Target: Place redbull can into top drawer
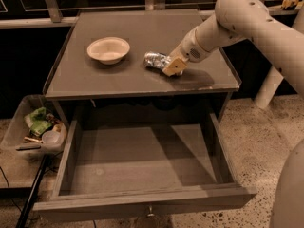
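Observation:
The redbull can [155,60], slim, silver and crinkly, lies on its side on the cabinet top [118,80], right of centre. My gripper [172,66] comes in from the right on a cream-coloured arm. Its tan tip is at the can's right end and covers that end. The top drawer [142,160] is pulled fully open below the cabinet top. Its flat grey-brown bottom is bare, and a small knob [150,214] sits on its front panel.
A cream-white round bowl [109,49] stands on the cabinet top left of the can. A clear plastic bin [28,132] of clutter sits low at the left, beside the drawer. The arm's white body [289,189] fills the right edge. The floor is speckled.

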Robot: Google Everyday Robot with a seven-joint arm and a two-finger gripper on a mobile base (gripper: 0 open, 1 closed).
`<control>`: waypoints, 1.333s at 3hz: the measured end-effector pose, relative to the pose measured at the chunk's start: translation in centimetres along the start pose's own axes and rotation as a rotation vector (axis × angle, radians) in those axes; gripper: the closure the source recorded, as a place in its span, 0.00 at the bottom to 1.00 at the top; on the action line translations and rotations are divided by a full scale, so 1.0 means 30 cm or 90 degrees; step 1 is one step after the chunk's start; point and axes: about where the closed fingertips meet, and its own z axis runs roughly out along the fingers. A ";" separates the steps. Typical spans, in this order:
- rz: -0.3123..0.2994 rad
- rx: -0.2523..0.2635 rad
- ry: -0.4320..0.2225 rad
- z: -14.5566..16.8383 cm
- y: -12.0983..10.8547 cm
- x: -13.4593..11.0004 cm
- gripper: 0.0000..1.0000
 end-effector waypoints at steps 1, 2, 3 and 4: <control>-0.002 -0.002 0.001 0.002 0.003 -0.001 1.00; 0.001 -0.002 -0.002 -0.033 0.054 0.035 1.00; 0.004 0.007 -0.038 -0.144 0.159 0.065 1.00; 0.006 0.028 -0.067 -0.262 0.262 0.106 1.00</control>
